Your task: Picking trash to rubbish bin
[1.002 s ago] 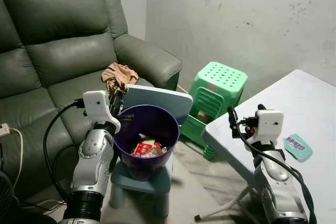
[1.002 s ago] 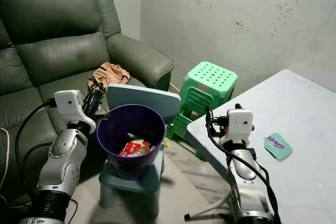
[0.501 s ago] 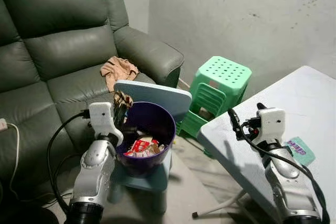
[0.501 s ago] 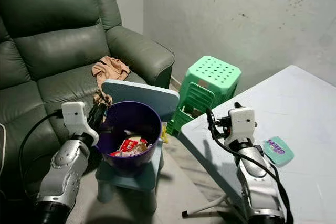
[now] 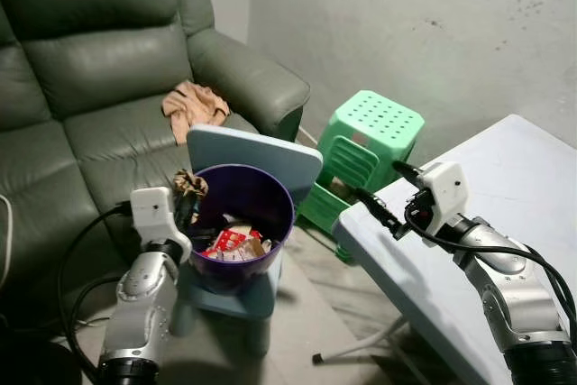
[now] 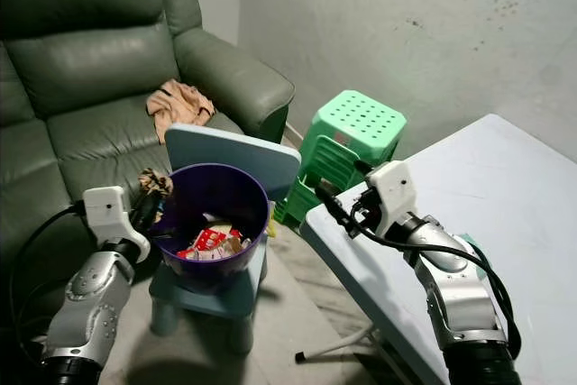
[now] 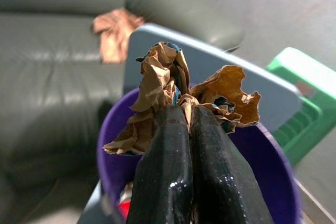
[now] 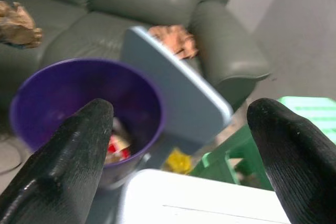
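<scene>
A: Holding the trash at the rim now. The left gripper [image 7: 181, 114] has its fingers pressed together on a crumpled brown wrapper [image 7: 178, 85], right at the near-left edge of the purple bin [image 5: 236, 263].

B: Is the wrapper over the opening?

A: Borderline. From the head view the wrapper [image 5: 188, 183] sits about on the rim, maybe slightly outside; can't tell for sure. My call: push the gripper further in over the mouth before letting go, or it could drop down the outside onto the seat.

B: Anything to avoid?

A: Don't knock the bin. It stands on a small blue chair [image 5: 257, 158], whose back rises just behind it, so a shove could tip it.

B: Right arm?

A: The right gripper [image 5: 383, 194] has its fingers wide apart and holds nothing. It hovers off the corner of the white table [image 5: 505, 187], pointing toward the bin.

B: Bin contents?

A: Already some trash at the bottom: red-and-white packaging [image 5: 229, 241] and scraps. Well below the rim, plenty of room.

B: Other stuff?

A: Green plastic stool [image 5: 369, 152] between chair and table, a tan cloth [image 5: 191, 105] on the green sofa [image 5: 90, 69].
</scene>
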`<state>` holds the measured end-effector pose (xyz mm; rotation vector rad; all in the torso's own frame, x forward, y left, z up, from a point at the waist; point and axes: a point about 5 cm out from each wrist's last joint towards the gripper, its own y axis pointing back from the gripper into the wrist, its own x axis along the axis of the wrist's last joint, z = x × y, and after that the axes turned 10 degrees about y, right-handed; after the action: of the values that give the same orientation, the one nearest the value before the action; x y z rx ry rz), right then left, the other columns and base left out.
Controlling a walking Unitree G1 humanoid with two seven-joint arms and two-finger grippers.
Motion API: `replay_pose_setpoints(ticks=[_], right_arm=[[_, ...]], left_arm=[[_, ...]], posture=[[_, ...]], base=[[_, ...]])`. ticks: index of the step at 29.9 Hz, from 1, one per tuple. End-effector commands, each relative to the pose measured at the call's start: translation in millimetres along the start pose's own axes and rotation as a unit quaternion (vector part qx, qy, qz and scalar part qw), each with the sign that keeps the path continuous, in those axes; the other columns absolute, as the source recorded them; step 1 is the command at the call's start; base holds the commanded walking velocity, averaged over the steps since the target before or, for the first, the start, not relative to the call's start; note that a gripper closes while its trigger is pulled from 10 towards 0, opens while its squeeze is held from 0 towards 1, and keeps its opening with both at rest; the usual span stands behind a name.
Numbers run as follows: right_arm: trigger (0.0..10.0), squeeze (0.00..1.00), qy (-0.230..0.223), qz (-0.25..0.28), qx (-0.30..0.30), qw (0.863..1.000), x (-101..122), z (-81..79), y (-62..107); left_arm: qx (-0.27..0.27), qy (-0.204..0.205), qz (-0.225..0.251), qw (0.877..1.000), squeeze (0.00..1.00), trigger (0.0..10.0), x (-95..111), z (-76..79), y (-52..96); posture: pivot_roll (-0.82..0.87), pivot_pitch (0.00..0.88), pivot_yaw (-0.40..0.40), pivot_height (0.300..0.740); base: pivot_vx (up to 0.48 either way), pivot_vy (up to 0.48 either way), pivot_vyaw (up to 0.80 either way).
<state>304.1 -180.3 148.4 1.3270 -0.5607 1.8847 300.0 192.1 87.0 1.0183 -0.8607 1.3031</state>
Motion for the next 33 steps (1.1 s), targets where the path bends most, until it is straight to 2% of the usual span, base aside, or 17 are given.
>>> replay_pose_setpoints(ticks=[1,3,6,9,16,19,21,27,33], right_arm=[[10.0,0.00,0.003,0.004,0.019,1.000,7.2,1.1,0.8],[10.0,0.00,-0.002,0.004,0.030,1.000,8.8,0.0,0.4],[10.0,0.00,-0.014,0.020,0.066,0.998,18.5,-5.4,2.0],[10.0,0.00,-0.016,0.031,0.084,0.996,26.2,-7.2,5.3],[10.0,0.00,-0.040,0.043,0.103,0.993,36.6,-9.8,11.5],[10.0,0.00,-0.052,0.050,0.113,0.991,42.8,-12.7,15.6],[10.0,0.00,-0.071,0.059,0.116,0.989,50.0,-15.0,21.4],[10.0,0.00,-0.098,0.071,0.123,0.985,58.1,-19.3,29.4],[10.0,0.00,-0.100,0.077,0.135,0.983,65.2,-22.3,34.3]], left_arm=[[0.004,0.007,-0.014,1.000,0.00,10.0,-4.4,-2.6,-0.6],[0.008,0.008,-0.018,1.000,0.00,10.0,-5.1,-5.5,-0.4],[0.012,0.006,-0.026,1.000,0.00,10.0,-7.8,-11.7,0.6],[0.004,0.001,-0.028,1.000,0.00,10.0,-7.9,-11.2,1.4],[-0.045,-0.009,-0.030,0.999,0.00,10.0,-4.2,-1.0,-5.9],[-0.071,-0.024,-0.028,0.997,0.00,10.0,-0.2,3.8,-11.5],[-0.095,-0.036,-0.028,0.994,0.00,10.0,7.4,6.8,-20.7],[-0.123,-0.046,-0.029,0.991,0.00,10.0,17.0,13.3,-30.3],[-0.135,-0.050,-0.035,0.989,0.00,10.0,17.3,15.3,-33.7]], posture=[[0.05,0.171,-0.218,0.740],[0.05,0.171,-0.218,0.740],[0.04,0.217,-0.252,0.740],[0.03,0.235,-0.265,0.740],[0.00,0.263,-0.279,0.740],[-0.01,0.269,-0.276,0.740],[-0.03,0.273,-0.272,0.740],[-0.05,0.281,-0.266,0.740],[-0.06,0.284,-0.264,0.740]], base=[[0.000,0.000,0.00],[0.000,0.000,0.00],[0.000,0.000,0.00],[0.000,0.000,0.00],[0.000,0.000,0.00],[0.000,0.000,0.00],[0.000,0.000,0.00],[0.000,0.000,0.00],[0.000,0.000,0.00]])
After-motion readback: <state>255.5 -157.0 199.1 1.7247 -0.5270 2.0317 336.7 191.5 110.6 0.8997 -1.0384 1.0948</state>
